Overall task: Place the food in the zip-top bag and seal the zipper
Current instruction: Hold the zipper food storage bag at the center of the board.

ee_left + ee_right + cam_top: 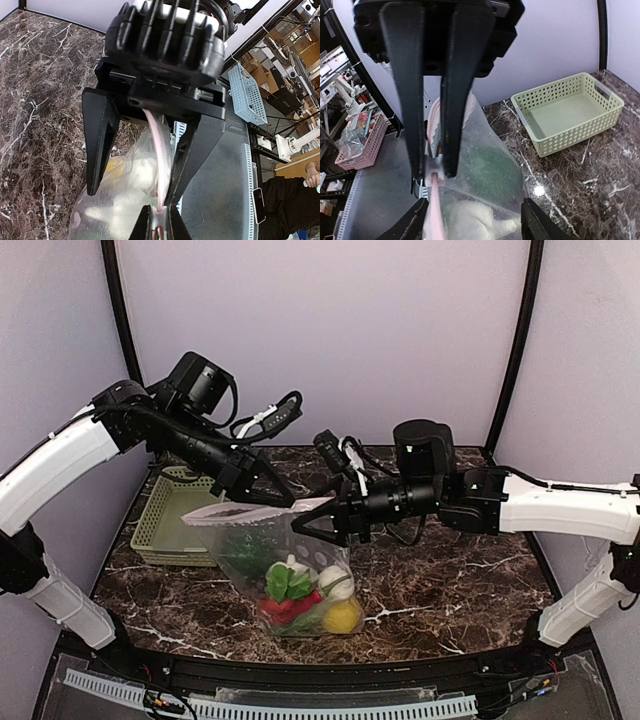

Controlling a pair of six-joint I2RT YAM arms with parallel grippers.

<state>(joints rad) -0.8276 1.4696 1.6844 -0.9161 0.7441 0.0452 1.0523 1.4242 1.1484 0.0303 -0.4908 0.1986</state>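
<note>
The zip-top bag (245, 540) hangs between my two grippers with its bottom on the table. Inside lies the food: a yellow lemon (343, 616), red chili peppers (290, 606), a green leafy vegetable (288, 582) and a white piece (335, 582). My left gripper (302, 523) is shut on the pinkish zipper (434, 210) at the bag's mouth; its tips (435, 172) pinch the strip. My right gripper (275, 498) is open. Its fingers (97, 150) straddle the zipper (159, 150), which runs close along the right finger, just above the left gripper's tips (160, 222).
A pale green mesh basket (165, 525) stands on the marble table behind the bag at the left; it shows empty in the right wrist view (570, 115). Purple walls and black posts enclose the back and sides.
</note>
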